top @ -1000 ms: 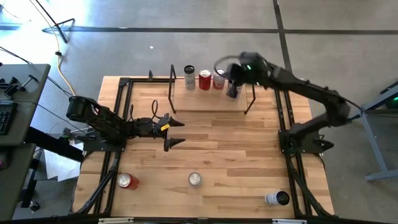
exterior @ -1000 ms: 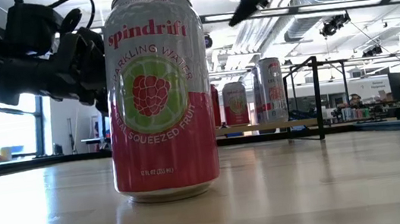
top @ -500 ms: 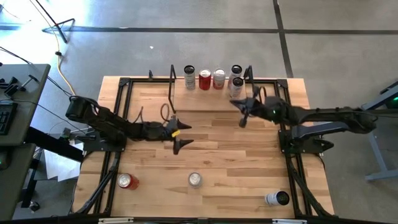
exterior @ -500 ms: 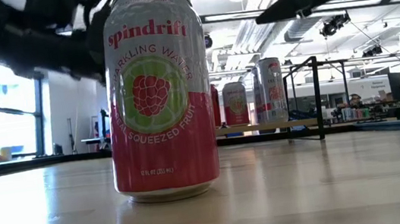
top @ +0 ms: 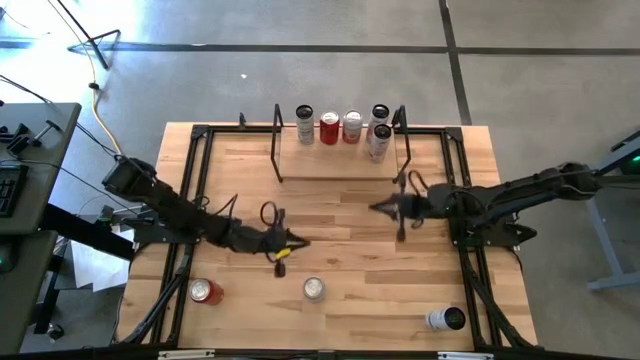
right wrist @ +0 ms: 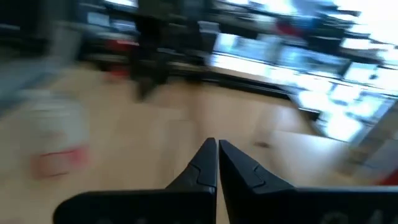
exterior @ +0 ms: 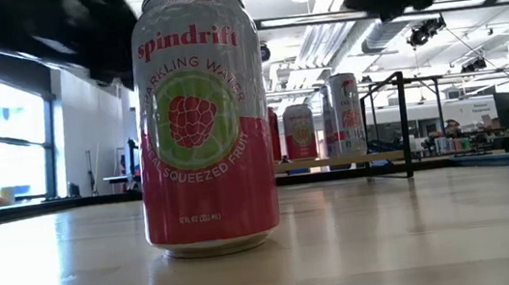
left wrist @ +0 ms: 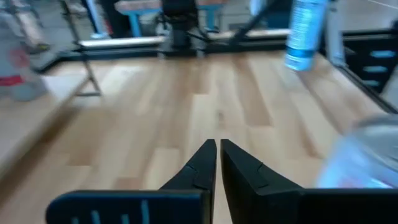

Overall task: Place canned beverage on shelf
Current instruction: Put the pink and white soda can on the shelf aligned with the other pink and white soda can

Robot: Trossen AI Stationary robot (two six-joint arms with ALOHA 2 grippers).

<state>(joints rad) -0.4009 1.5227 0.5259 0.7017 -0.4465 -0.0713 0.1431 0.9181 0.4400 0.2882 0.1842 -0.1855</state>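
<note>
- Shelf [top: 340, 165]: five cans [top: 352, 126] placed
- Left gripper [top: 280, 247], right gripper [top: 385, 208]: jaws pressed together, empty
- Three cans [top: 314, 289] remain, nearest just beyond left jaws

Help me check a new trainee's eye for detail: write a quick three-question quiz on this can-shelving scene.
1. True or false: the left end effector or the right end effector is gripping a can.
2. How many cans are on the table off the shelf? A one, B three, C six.
3. Which end effector is nearer the silver-topped can?
Key: 1 false, both are shut and empty; 2 B; 3 the left.
</note>
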